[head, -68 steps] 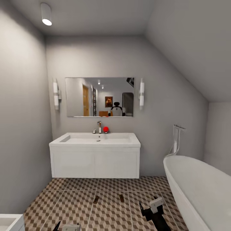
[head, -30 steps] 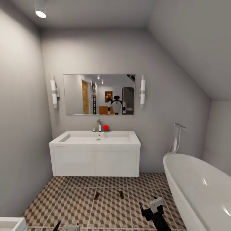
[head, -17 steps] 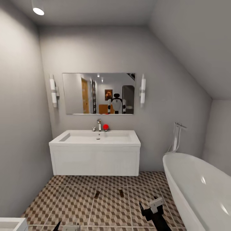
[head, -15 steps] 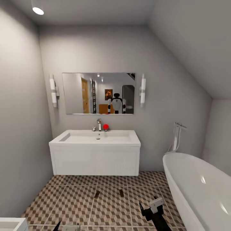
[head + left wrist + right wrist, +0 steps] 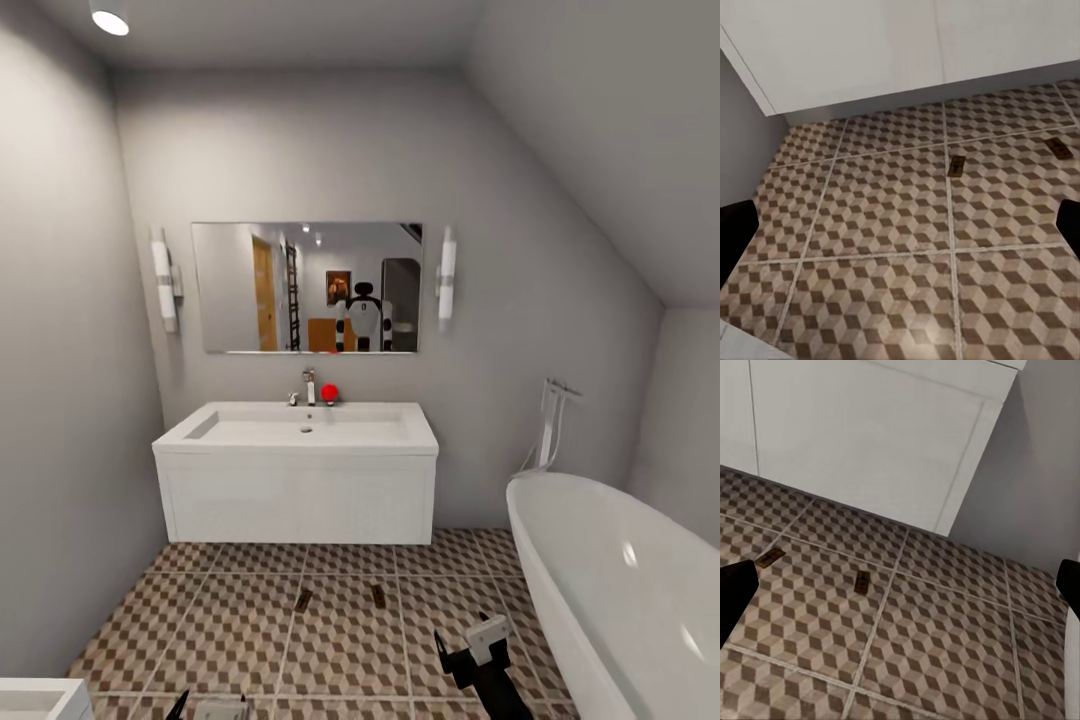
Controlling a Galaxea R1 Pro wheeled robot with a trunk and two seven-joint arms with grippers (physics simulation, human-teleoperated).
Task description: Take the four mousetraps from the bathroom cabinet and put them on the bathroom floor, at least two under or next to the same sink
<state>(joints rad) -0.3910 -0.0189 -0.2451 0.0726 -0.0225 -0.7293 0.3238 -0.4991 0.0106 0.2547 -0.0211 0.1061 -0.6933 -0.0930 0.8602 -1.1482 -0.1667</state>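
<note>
Two mousetraps lie on the cube-patterned bathroom floor (image 5: 230,620) in front of the white bathroom sink (image 5: 300,428): one (image 5: 303,600) on the left and one (image 5: 378,596) on the right. In the left wrist view they are the nearer mousetrap (image 5: 957,165) and the farther mousetrap (image 5: 1062,148). In the right wrist view, one mousetrap (image 5: 860,582) lies close and another (image 5: 769,558) farther off. My left gripper (image 5: 212,706) (image 5: 900,232) and right gripper (image 5: 462,655) (image 5: 900,592) hang open and empty above the tiles, short of the traps. The cabinet is in view.
A white oval bathtub (image 5: 620,590) fills the right side, with a chrome floor tap (image 5: 550,425) behind it. The vanity (image 5: 295,495) hangs clear of the floor. A mirror (image 5: 305,287) is above it, grey walls left and right, and a white corner (image 5: 35,698) at bottom left.
The whole picture has shifted a little, with the mirror now larger and the ceiling lamp nearer the corner: the camera moved. The traps and both grippers keep their places.
</note>
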